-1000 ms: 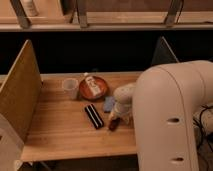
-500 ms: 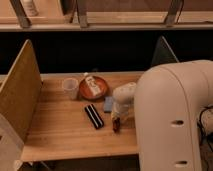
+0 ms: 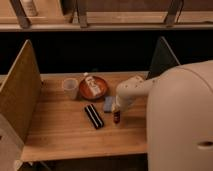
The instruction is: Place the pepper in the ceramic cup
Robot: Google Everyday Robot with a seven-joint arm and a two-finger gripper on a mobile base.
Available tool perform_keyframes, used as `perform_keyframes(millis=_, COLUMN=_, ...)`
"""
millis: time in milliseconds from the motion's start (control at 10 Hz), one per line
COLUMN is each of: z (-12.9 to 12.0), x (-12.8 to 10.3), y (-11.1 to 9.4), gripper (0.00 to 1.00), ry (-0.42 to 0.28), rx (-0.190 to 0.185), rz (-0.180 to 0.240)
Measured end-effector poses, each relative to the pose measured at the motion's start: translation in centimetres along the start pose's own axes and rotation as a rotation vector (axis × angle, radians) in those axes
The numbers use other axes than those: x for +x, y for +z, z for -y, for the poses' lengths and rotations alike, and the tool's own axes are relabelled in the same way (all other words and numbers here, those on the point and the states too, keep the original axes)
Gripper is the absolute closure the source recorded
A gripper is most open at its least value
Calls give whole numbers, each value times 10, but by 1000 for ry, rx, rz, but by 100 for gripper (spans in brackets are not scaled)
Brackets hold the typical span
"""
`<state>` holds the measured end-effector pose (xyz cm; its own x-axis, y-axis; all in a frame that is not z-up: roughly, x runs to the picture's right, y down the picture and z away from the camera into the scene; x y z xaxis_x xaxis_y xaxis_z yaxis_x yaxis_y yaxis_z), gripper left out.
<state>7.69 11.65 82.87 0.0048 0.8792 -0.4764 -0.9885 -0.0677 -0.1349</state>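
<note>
The pepper (image 3: 116, 118), small, dark red-brown and glossy, hangs upright at the tip of my gripper (image 3: 116, 112), just above the wooden table (image 3: 60, 132). The gripper reaches in from the right on a white arm and is shut on the pepper's top. The ceramic cup (image 3: 70, 88), pale and round, stands upright to the left at the back of the table, left of the reddish-brown plate (image 3: 100, 93). The cup is well apart from the gripper.
A white bottle-like thing (image 3: 91, 84) lies on the plate. A blue-grey block (image 3: 108, 104) sits just left of the gripper. A black ribbed bar (image 3: 94, 116) lies further left. Upright panels (image 3: 20, 95) wall the table's left and back right. My white body (image 3: 182, 120) fills the right.
The pepper has turned from lying near the table to upright and has risen slightly with the gripper. The cup, plate, block and bar have not moved.
</note>
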Motion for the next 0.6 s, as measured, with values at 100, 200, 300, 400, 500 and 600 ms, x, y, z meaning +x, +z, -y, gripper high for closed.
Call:
perform_keyframes(millis=100, z=-9, x=-14, y=-18, gripper=100, ry=-51, rx=-24, rz=55)
perform_keyframes(millis=200, z=-22, x=-25, y=-35, gripper=100, ry=-108, rx=-53, rz=100)
perform_keyframes(millis=300, z=-41, x=-33, y=-53, gripper=100, ry=-183, rx=-98, rz=139)
perform_keyframes(millis=400, z=-56, x=-36, y=-62, gripper=100, ry=-237, rx=-127, rz=152)
perform_keyframes(millis=500, z=-81, x=-39, y=-74, gripper=100, ry=-326, rx=-163, rz=166)
perform_keyframes(millis=600, z=-98, x=-42, y=-85, gripper=100, ry=-399, rx=-184, rz=176)
